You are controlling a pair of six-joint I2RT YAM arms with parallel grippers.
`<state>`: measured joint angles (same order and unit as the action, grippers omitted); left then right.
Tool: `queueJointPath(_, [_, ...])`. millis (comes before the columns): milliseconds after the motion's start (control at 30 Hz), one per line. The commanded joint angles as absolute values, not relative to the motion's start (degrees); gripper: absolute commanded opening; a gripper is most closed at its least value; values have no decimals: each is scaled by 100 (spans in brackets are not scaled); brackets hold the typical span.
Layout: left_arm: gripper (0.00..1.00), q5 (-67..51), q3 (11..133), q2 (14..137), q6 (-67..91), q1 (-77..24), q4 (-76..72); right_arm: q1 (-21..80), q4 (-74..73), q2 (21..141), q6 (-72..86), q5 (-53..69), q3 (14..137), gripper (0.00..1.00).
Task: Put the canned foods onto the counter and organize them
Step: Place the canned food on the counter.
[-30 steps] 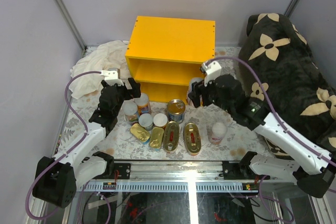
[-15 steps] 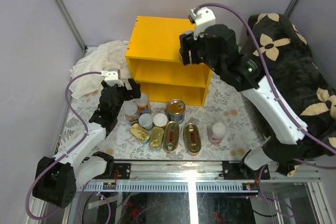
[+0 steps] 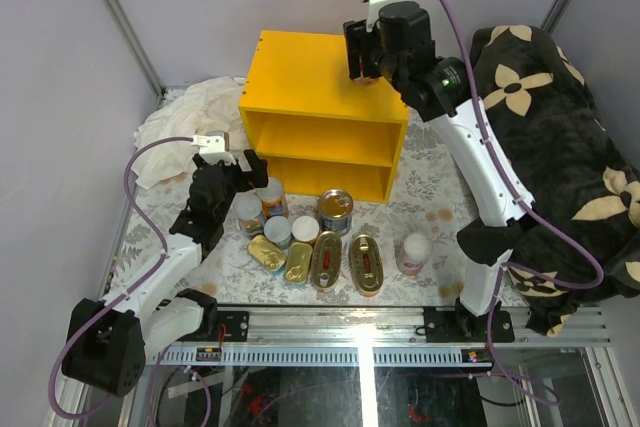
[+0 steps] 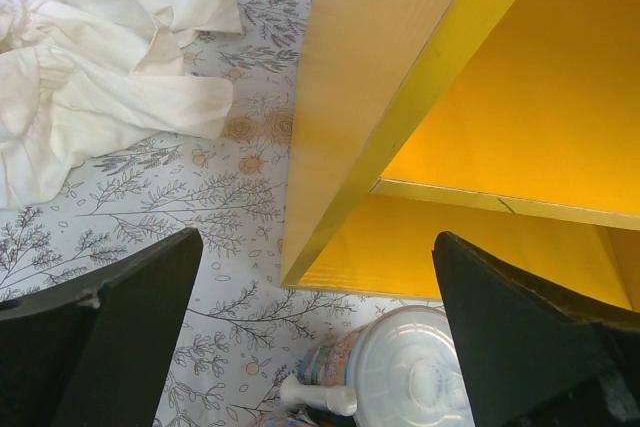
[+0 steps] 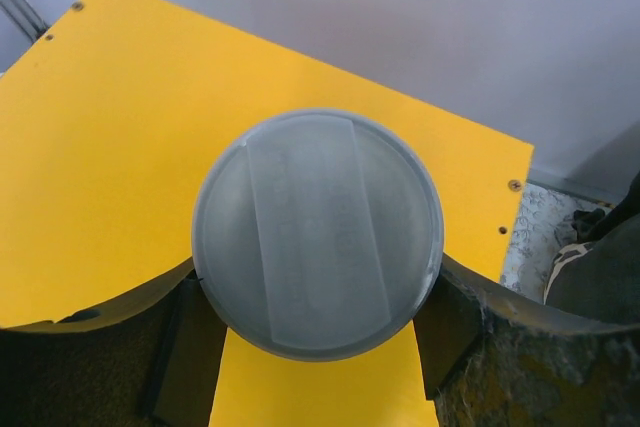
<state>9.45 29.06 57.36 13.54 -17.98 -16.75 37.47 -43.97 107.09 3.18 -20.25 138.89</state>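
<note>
Cloth (image 3: 185, 112), white and crumpled, lies far left on the floral floor (image 3: 440, 187). My left end effector (image 3: 243, 169) hovers low, jaws spread wide and empty, by the left front corner of the counter (image 3: 320, 77). Its wrist view shows a white-lidded tin (image 4: 410, 372) right below it, between the fingers. From above I see the canned foods (image 3: 310, 242) clustered on the floor on the counter's near side, with a lone tin (image 3: 414, 252) to their right. My right end effector (image 3: 368, 52) is high over the counter's far right corner, partly open and clamped on a grey-lidded tin (image 5: 318, 232). Only its wrist view shows that lid, over the yellow top. I cannot tell whether the tin touches the top. A dark flowered cushion (image 3: 540, 97) sits far right.
</note>
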Motion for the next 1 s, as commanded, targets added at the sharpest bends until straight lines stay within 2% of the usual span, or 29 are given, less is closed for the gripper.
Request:
queueJointPath(0, [100, 986, 2883, 5783, 1274, -1833, -1905, 3293, -4113, 10639, 541, -1301, 13917, 49])
queueJointPath(100, [100, 970, 2893, 5814, 1266, -1828, -1908, 3197, -4027, 10646, 538, -1157, 13721, 87])
queueJointPath(133, [100, 972, 2905, 5838, 1266, -1828, -1894, 3187, -4019, 10654, 543, -1138, 13687, 95])
queueJointPath(167, [100, 953, 2920, 5849, 1266, -1828, -1883, 3182, -4025, 10654, 545, -1116, 13652, 100])
queueJointPath(300, [100, 954, 2933, 5870, 1266, -1828, -1860, 3182, -3896, 10457, 573, -1153, 13229, 99])
queueJointPath(567, [100, 918, 2927, 5914, 1279, -1828, -1904, 3182, -2721, 9401, 604, -1385, 11385, 100])
queueJointPath(733, [100, 920, 2852, 5761, 1270, -1827, -2055, 3182, -1844, 8844, 678, -1469, 10440, 95])
queueJointPath(967, [100, 738, 2935, 5711, 1001, -1828, -2801, 3183, -1636, 9051, 741, -1487, 10437, 88])
